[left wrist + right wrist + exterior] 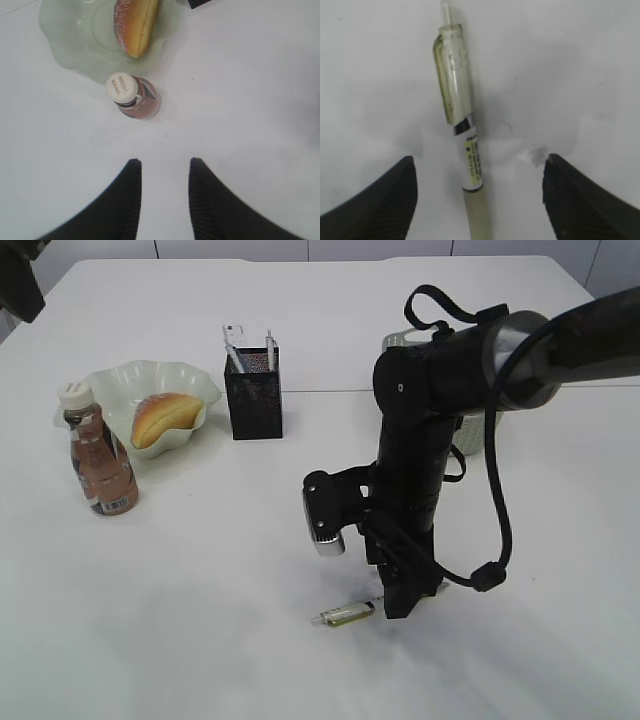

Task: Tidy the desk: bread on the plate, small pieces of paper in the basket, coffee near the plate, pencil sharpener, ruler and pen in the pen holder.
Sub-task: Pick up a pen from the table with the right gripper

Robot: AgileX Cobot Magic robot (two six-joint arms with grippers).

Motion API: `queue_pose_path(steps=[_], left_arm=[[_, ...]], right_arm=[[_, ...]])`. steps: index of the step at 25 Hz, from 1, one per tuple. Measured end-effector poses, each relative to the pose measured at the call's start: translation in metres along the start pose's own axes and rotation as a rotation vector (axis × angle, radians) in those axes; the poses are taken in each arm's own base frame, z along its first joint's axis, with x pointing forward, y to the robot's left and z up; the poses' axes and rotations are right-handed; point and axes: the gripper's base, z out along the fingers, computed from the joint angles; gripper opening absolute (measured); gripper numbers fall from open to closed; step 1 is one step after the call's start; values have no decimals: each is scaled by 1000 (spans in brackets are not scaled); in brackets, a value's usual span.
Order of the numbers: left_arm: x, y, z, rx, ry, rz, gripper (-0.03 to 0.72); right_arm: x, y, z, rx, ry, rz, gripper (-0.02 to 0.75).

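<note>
A clear yellowish pen (346, 615) lies on the white table near the front. In the right wrist view the pen (461, 135) lies between the fingers of my right gripper (479, 172), which is open and low over it. The bread (163, 417) lies on the pale green wavy plate (190, 380). The coffee bottle (98, 454) stands upright beside the plate. The black mesh pen holder (255, 390) holds white items. My left gripper (164, 167) is open and empty, above the bottle (131, 95) and the bread (135, 25).
The right arm (420, 460) stands over the table's middle and hides most of a white basket (475, 430) behind it. The plate rim (70, 55) shows in the left wrist view.
</note>
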Motion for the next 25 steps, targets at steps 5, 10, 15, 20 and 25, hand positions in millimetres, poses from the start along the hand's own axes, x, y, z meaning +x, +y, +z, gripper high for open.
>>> queue_pose_path(steps=[5,10,15,20,25], left_arm=[[0,0,0,0,0,0,240],[0,0,0,0,0,0,239],[0,0,0,0,0,0,239],[0,0,0,0,0,0,239],[0,0,0,2,0,-1,239]], right_arm=[[-1,0,0,2,-8,11,571],[-2,-2,0,25,-19,16,570],[-2,-2,0,27,-23,18,570],[-2,-1,0,15,-21,19,570],[-2,-1,0,13,-25,22,570]])
